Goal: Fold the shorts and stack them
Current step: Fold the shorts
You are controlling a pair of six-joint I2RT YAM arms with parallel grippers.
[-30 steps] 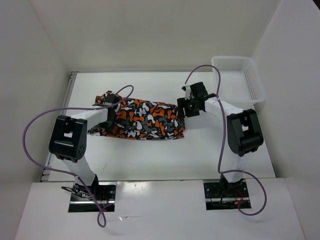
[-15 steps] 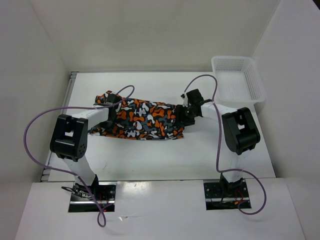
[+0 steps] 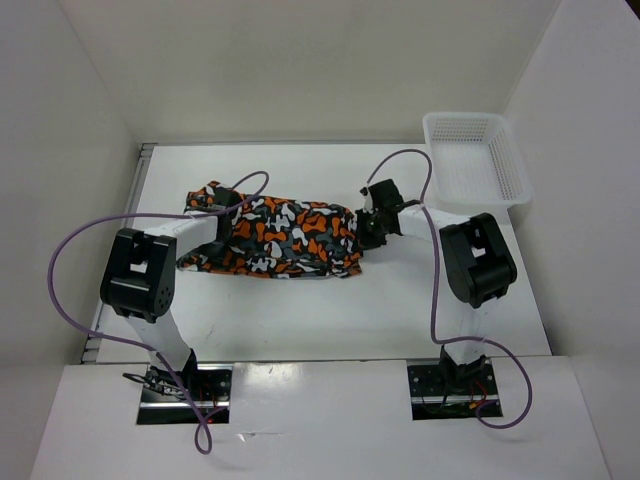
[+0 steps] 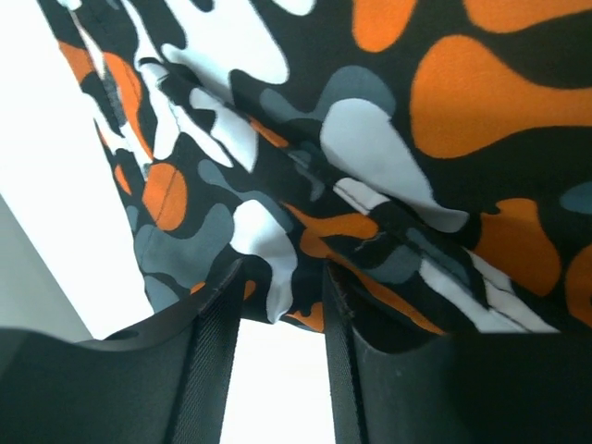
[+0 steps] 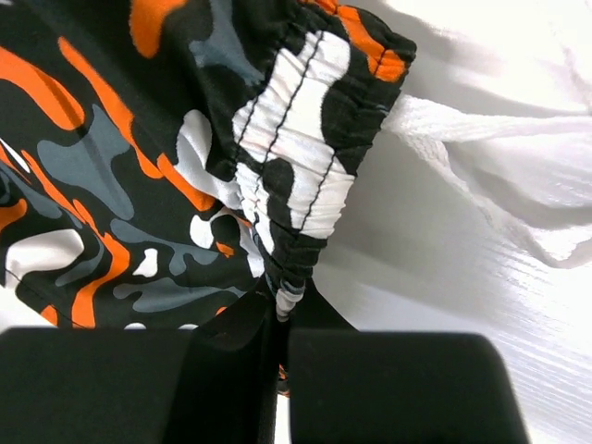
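- The shorts lay spread flat on the white desk, about midway across it and toward the far side, their long side running left to right
- The print was blotches of orange, dark grey, white and black
- The left fingers were down at the left end of the shorts, with the left arm reaching in from the near left
- In the left wrist view the left fingers stood a little apart, with bare desk showing in the gap
- The edge of the cloth lay across the tips; I could not tell whether they pinched it or only rested at it
- Creases in the cloth ran toward the finger on the right of that view
- The right fingers were at the right end of the shorts, with the right arm bent in from the near right
- In the right wrist view the right fingers were clenched together on the gathered waistband, its bunched edge caught between the tips
- A white mesh basket sat at the far right corner of the desk, well apart from the shorts
- A purple cable looped out from each arm
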